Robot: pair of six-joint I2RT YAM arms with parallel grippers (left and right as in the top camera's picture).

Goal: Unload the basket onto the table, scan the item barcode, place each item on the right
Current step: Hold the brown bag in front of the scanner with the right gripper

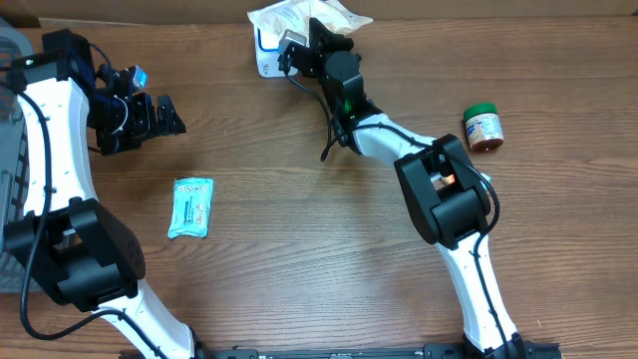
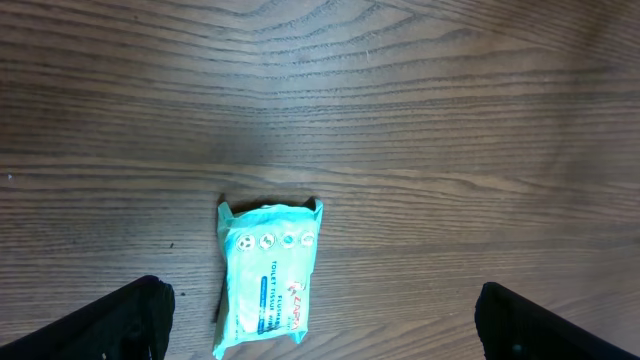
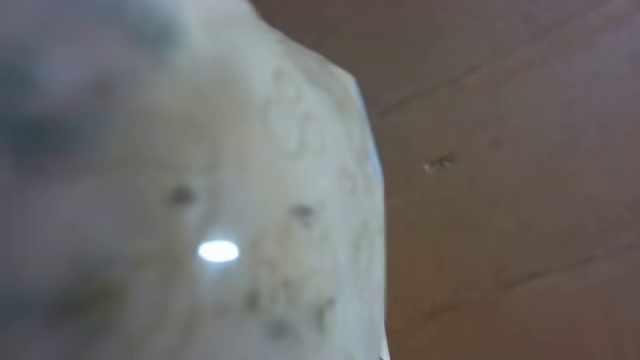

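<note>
A teal tissue packet (image 1: 190, 207) lies flat on the wooden table, printed side up; no barcode shows on it. My left gripper (image 1: 159, 121) hovers open above and behind it, nothing between its fingers. In the left wrist view the packet (image 2: 266, 275) lies below, between the two dark fingertips (image 2: 120, 322). My right gripper (image 1: 299, 47) is stretched to the far edge and shut on a crumpled white bag (image 1: 289, 20). In the right wrist view the white bag (image 3: 200, 200) fills the left side as a blur and hides the fingers.
A small jar with a green lid (image 1: 482, 128) lies on its side at the right of the table (image 1: 329, 249). A grey rack (image 1: 12, 120) sits at the left edge behind the left arm. A brown wall runs along the back.
</note>
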